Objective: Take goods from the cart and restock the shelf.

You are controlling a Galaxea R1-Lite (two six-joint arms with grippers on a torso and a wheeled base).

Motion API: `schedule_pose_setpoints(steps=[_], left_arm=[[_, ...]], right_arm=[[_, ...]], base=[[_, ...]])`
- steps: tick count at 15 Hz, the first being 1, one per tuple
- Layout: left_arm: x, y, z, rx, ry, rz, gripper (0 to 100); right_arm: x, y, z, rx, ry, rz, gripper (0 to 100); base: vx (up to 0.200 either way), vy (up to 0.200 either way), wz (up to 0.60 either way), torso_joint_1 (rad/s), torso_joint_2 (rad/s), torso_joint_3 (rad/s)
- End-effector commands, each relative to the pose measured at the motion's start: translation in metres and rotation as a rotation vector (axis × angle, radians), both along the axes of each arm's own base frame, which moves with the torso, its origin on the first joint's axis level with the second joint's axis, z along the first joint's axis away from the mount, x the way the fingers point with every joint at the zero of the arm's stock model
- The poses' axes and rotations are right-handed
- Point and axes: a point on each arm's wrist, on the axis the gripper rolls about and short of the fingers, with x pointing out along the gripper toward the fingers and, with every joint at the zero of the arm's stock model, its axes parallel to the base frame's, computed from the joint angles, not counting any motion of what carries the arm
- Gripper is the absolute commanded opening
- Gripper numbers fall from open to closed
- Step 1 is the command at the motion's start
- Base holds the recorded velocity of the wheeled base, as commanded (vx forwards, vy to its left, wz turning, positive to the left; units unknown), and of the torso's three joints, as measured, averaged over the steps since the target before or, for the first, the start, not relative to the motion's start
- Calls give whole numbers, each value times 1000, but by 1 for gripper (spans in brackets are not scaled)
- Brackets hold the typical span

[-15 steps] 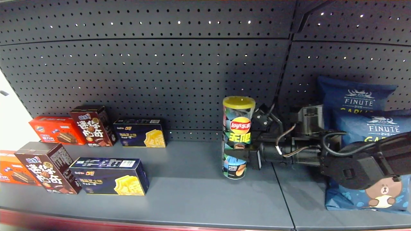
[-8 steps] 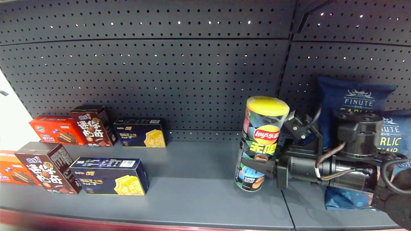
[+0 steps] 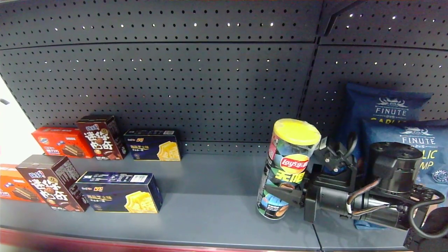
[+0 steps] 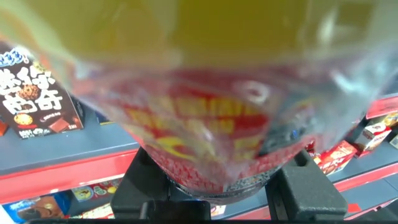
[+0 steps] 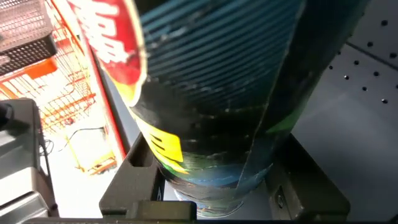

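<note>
One chip can (image 3: 288, 168) sits clamped in the right gripper (image 3: 278, 194) in the head view, just left of the blue bags (image 3: 385, 105), its yellow lid tilted toward them. Snack boxes (image 3: 119, 192) stand well left of the bags. At the left wrist, the left gripper (image 4: 214, 193) is closed around a blurred red-and-yellow package (image 4: 211, 124). At the right wrist, fingers flank the can, with an orange cart (image 5: 68, 106) beyond.
</note>
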Motion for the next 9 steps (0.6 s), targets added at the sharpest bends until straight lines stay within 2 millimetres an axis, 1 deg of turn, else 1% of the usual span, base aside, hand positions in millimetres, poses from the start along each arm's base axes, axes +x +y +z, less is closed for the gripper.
schedule_pose_setpoints(steps=[1, 4, 9], left_arm=[[2, 0, 2, -1, 11, 1, 0], [3, 0, 4, -1, 20, -3, 0], [4, 0, 2, -2, 28, -5, 0]], right_arm=[[5, 4, -13, -25, 32, 1, 0], [9, 6, -22, -39, 46, -1, 0], [11, 9, -33, -64, 75, 4, 0]], base=[[0, 0, 0, 0, 0, 0], [0, 0, 0, 0, 0, 0], [0, 0, 0, 0, 0, 0]])
